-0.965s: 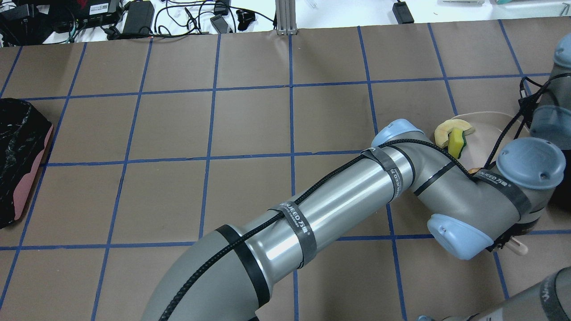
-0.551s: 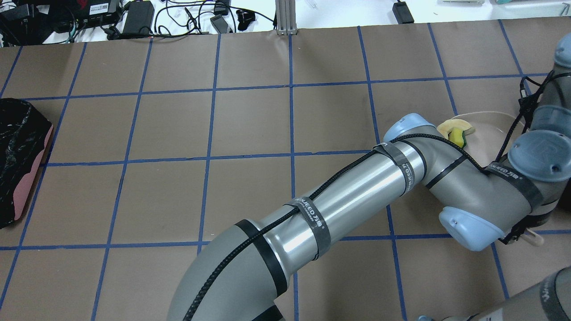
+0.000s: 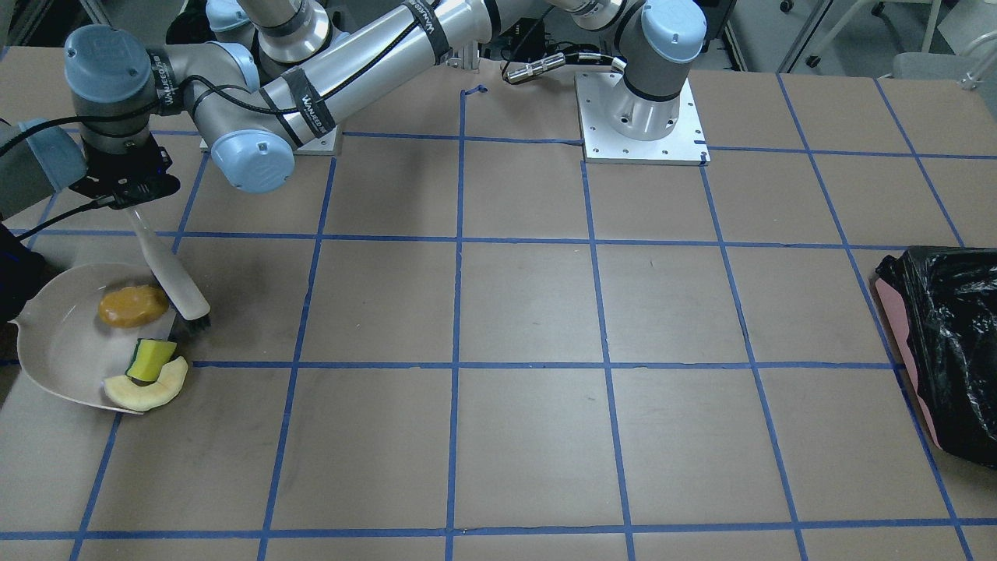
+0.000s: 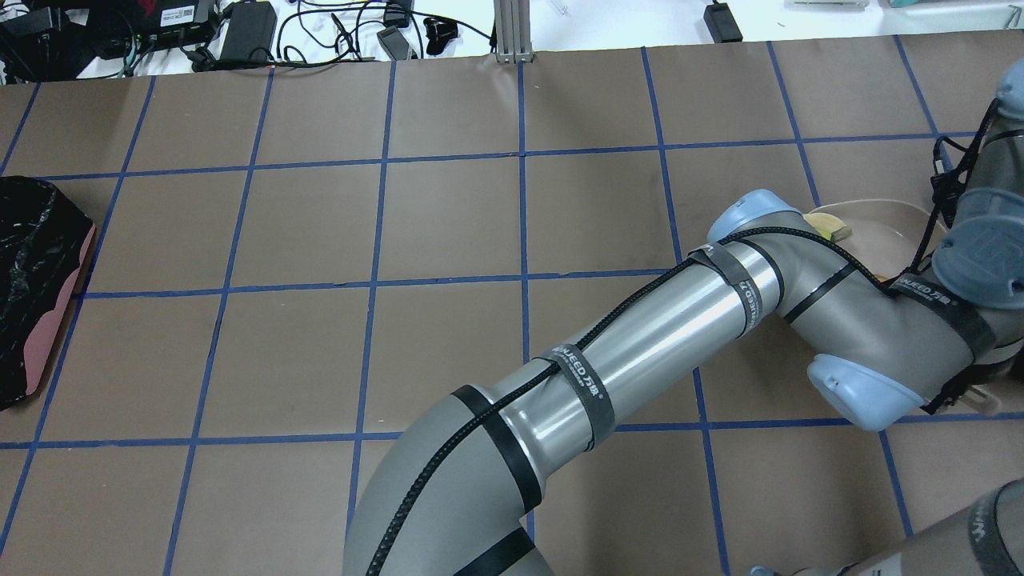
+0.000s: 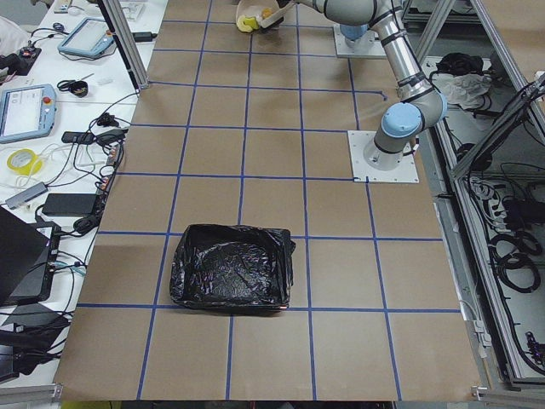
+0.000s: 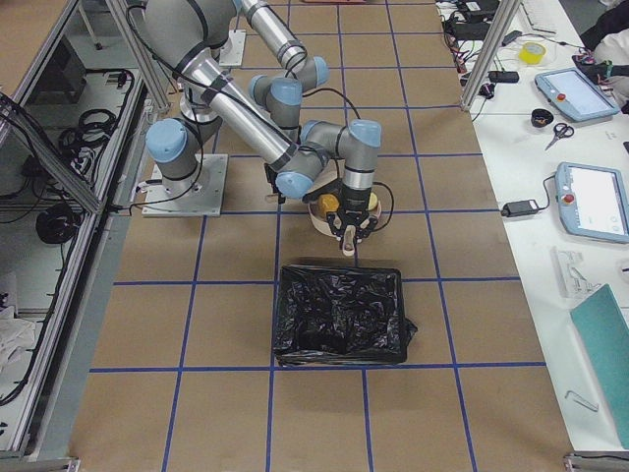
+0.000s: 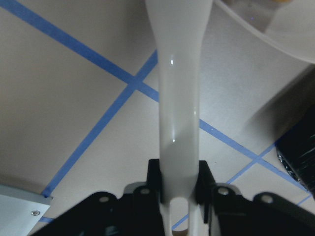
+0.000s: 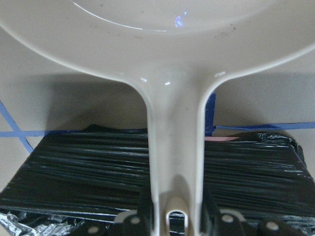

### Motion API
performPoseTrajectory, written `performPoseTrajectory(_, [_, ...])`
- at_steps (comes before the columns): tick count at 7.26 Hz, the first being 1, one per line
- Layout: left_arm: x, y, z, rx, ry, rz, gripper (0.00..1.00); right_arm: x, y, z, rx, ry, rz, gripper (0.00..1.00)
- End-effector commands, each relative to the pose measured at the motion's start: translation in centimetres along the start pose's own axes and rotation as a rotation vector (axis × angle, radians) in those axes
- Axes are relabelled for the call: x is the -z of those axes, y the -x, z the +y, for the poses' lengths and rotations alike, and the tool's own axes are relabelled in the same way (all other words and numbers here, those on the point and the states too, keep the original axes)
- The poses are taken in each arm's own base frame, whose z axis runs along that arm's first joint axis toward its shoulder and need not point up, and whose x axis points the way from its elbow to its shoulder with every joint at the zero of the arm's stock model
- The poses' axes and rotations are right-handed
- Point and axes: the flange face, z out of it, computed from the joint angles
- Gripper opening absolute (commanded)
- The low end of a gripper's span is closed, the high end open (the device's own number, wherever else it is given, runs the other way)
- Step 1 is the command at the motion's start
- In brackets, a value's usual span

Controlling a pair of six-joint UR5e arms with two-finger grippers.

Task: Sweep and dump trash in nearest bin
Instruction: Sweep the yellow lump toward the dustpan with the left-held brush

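Observation:
A cream dustpan [image 3: 54, 343] holds the trash: an orange-brown lump [image 3: 132, 305], a yellow-green sponge wedge [image 3: 149, 358] and a pale crescent slice [image 3: 148, 392] at the pan's open lip. My left gripper [image 7: 178, 184] is shut on the white handle of a brush [image 3: 175, 280], whose dark bristles touch down at the pan's rim beside the lump. My right gripper [image 8: 172, 209] is shut on the dustpan's handle. The bin [image 6: 339, 315], lined in black, sits just behind that handle and shows under it [image 8: 98, 167]. In the overhead view my left arm hides most of the trash.
A second pink bin with a crinkly black bag [image 3: 946, 343] stands at the far end of the table, on my left [image 4: 32, 280]. My left arm [image 4: 640, 336] stretches across the table toward the dustpan. Cables and gear lie beyond the table's far edge.
My left arm has swung further right and forward with the brush, now covering most of the crescent and sponge in the overhead view. The dustpan has stayed put.

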Motion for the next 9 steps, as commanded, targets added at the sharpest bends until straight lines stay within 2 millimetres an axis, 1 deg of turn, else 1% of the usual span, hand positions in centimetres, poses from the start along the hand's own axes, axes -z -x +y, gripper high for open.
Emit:
performPoseTrajectory(1, [0.5, -0.9, -0.1, -0.030, -0.017, 0.028, 0.00, 0.0, 0.0, 0.0, 0.000, 0.000, 0.001, 0.00])
performPoseTrajectory(2, [0.9, -0.6, 0.2, -0.037, -0.009, 0.020, 0.00, 0.0, 0.0, 0.0, -0.001, 0.000, 0.001, 0.00])
performPoseTrajectory(3, [0.3, 1.2, -0.5, -0.039, -0.015, -0.047, 0.00, 0.1, -0.1, 0.1, -0.002, -0.001, 0.003, 0.00])
performPoseTrajectory(4, [1.1, 2.9, -1.0, -0.036, -0.005, -0.089, 0.00, 0.0, -0.1, 0.1, -0.003, -0.001, 0.001, 0.00])
performPoseTrajectory(5, [3.5, 3.5, -1.3, -0.010, 0.012, -0.123, 0.00, 0.0, -0.1, 0.1, -0.001, -0.001, 0.001, 0.00])
performPoseTrajectory(6, [4.8, 4.4, -1.4, -0.041, 0.005, -0.190, 0.00, 0.0, -0.1, 0.0, -0.002, -0.015, 0.008, 0.00])
performPoseTrajectory(7, [6.2, 4.9, -2.4, -0.075, 0.000, -0.257, 0.00, -0.2, -0.2, -0.1, -0.003, -0.043, 0.018, 0.00])
performPoseTrajectory(8, [7.3, 4.7, -3.5, -0.082, -0.020, -0.261, 0.00, -0.5, -0.2, 0.2, -0.013, -0.068, 0.027, 0.00])
performPoseTrajectory(9, [7.3, 4.5, -3.7, -0.124, -0.025, -0.251, 0.00, -1.4, 0.2, 1.2, -0.037, -0.101, 0.026, 0.00])
